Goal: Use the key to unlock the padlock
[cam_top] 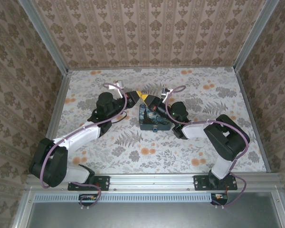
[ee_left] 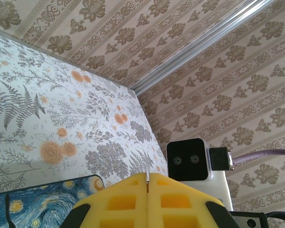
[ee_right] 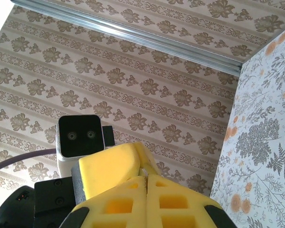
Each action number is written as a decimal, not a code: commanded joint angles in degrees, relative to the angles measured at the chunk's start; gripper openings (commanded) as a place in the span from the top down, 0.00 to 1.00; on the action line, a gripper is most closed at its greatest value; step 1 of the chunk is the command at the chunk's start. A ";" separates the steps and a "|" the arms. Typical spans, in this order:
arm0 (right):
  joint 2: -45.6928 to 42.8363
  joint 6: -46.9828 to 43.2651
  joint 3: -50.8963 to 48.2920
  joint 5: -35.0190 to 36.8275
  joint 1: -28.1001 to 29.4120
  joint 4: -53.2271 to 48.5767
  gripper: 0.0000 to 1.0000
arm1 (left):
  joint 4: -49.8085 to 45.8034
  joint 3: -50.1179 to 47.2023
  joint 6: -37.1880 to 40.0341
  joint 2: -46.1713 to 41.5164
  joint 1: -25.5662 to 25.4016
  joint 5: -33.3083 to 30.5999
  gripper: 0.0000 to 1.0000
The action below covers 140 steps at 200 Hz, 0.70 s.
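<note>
- A patterned table [cam_top: 204, 152] has a dark-blue swirly-print box [cam_top: 157, 122] near its middle, a little toward the far edge.
- The padlock [cam_top: 153, 128] seems to be the small teal spot at the box's near side. It is too small to be sure, and its shackle cannot be read.
- The left gripper [cam_top: 139, 95] and right gripper [cam_top: 151, 101] meet tip to tip above the box's far side.
- Left gripper [ee_left: 147, 179]: yellow fingers pressed together, nothing visible in the seam. A corner of the box [ee_left: 38, 199] lies just below.
- Right gripper [ee_right: 146, 180]: fingers likewise together, beside a left finger [ee_right: 111, 164].
- The key is too small to pick out, so whether either gripper pinches it cannot be told.
- My judgement: the work is at an early stage, with the key being handled or passed and the lock not yet opened.
- The next move calls for the left gripper to open and draw back from the right one.
</note>
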 commanded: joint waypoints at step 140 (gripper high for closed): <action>-0.92 0.54 -0.81 -3.50 -0.09 1.43 1.00 | -2.23 2.18 -1.63 -0.65 5.20 4.97 0.45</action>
